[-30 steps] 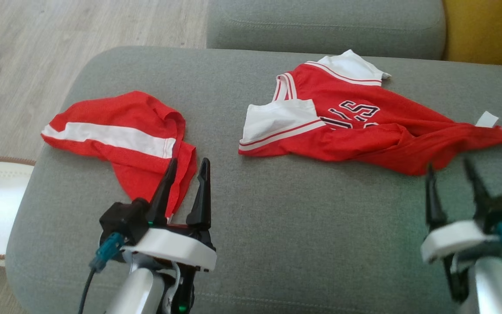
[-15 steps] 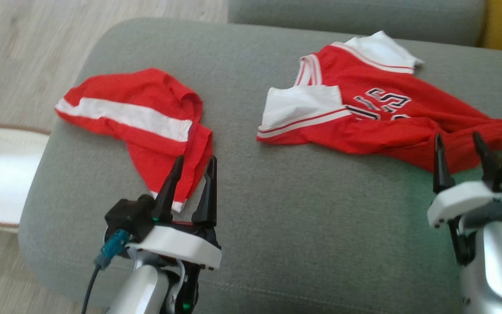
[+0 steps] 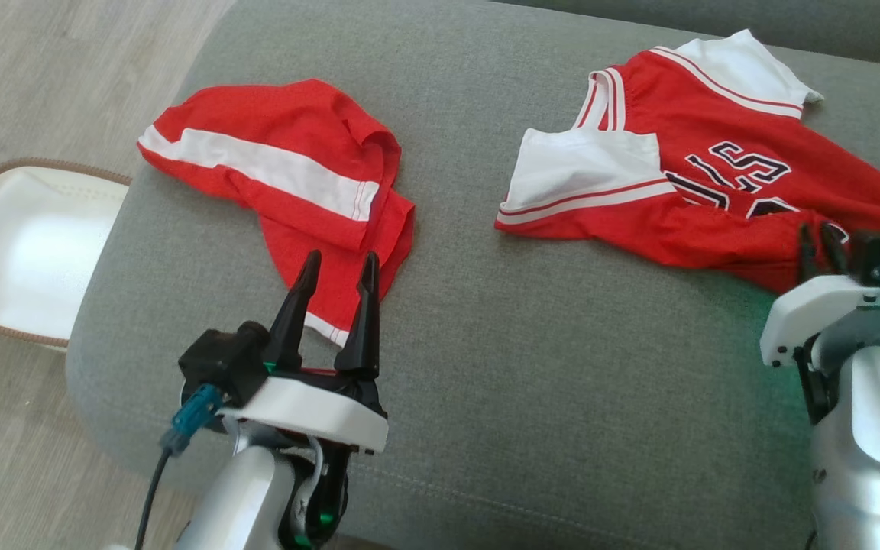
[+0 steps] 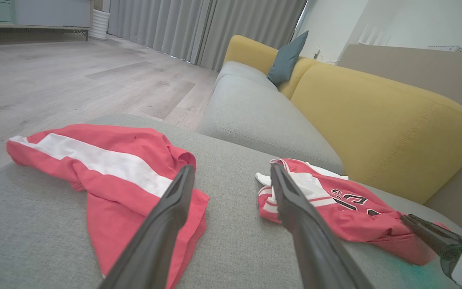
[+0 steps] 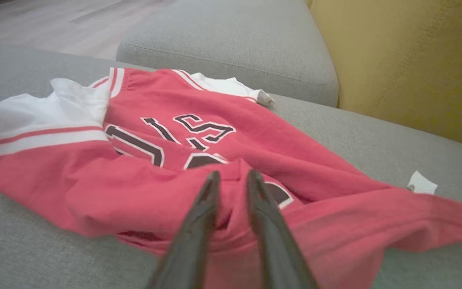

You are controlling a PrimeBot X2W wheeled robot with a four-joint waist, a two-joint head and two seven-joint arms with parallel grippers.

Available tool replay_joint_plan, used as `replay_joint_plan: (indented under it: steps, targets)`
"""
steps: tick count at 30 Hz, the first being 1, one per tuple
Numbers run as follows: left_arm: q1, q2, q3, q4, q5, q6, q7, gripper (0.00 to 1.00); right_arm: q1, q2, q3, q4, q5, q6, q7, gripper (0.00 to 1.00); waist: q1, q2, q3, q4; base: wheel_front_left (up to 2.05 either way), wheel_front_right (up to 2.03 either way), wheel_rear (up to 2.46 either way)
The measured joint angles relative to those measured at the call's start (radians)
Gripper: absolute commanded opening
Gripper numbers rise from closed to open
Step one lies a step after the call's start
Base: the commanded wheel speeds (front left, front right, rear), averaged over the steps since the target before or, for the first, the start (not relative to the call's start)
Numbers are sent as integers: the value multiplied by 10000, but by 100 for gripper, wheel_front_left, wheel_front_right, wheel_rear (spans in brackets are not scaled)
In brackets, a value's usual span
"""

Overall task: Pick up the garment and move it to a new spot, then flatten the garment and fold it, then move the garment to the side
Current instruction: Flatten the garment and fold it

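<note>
The garment (image 3: 684,206), a red jersey with white sleeves and dark lettering, lies crumpled at the right of the grey cushion (image 3: 562,367). My right gripper (image 3: 814,229) is over its near edge. In the right wrist view the garment (image 5: 199,120) bunches into a fold between the two fingers, and my right gripper (image 5: 234,173) has closed narrowly on that fold. My left gripper (image 3: 340,257) stands open over the near hem of a pair of red shorts (image 3: 287,168) with a white stripe and holds nothing. Seen from the left wrist, my left gripper (image 4: 232,167) has its fingers spread wide.
A white basket (image 3: 20,244) sits on the wooden floor left of the cushion. A yellow sofa back (image 4: 375,120) rises behind the grey seats, with a dark pillow (image 4: 287,60) on it. A small white tag (image 5: 421,182) lies by the garment's far end.
The head camera has shifted, so the whole scene sits differently. My right gripper moved forward onto the garment's near edge and its fingers closed from wide to narrow. The left gripper stayed open.
</note>
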Motion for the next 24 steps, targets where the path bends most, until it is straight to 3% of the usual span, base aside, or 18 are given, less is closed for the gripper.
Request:
replay_joint_plan:
  steps: [8, 14, 24]
  targets:
    - [3, 0, 25, 27, 2, 4, 0, 100, -231, -6, 861, -251, 102, 0, -1177, 0, 0, 0, -272, -318, 0, 0, 0]
    - [25, 0, 27, 73, 17, 2, 0, 100, -147, -10, 1267, -970, 420, 0, -1197, 0, 0, 0, -643, -665, 0, 0, 0]
    - [357, 0, 249, -88, 48, 0, 0, 100, 1689, -2, 2040, -3532, 2234, 0, -1672, 0, 0, 0, -1373, -1037, 0, 0, 0]
